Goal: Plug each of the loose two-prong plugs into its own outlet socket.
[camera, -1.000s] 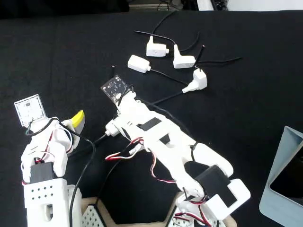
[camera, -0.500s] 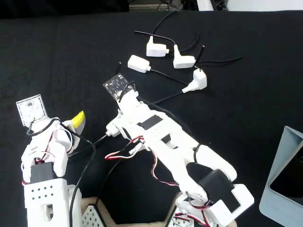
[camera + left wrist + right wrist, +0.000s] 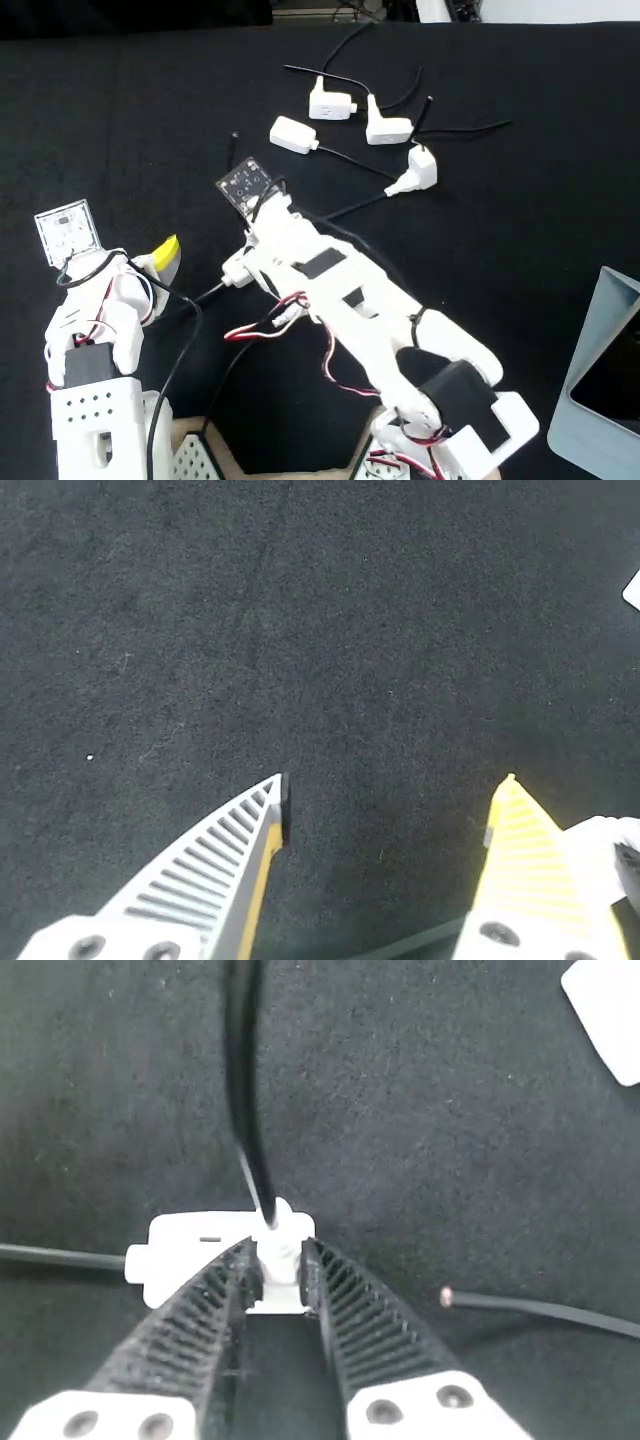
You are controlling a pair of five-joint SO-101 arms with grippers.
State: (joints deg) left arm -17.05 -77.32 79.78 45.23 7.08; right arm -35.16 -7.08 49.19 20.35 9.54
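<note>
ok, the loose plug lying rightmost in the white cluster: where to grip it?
Probably the plug by its broad white body, coming from above and closing across its width. It lies flat on the cloth with room around it. The tapered end trails the cord, so stay off that.

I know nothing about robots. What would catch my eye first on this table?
The right arm stretches slantwise across the black table, the right tool pinched on a small white plug with a black cord. Farther back lie four loose white plug pieces, cords trailing. At the near left, the left tool, one finger yellow, stands open over the bare table.
</note>
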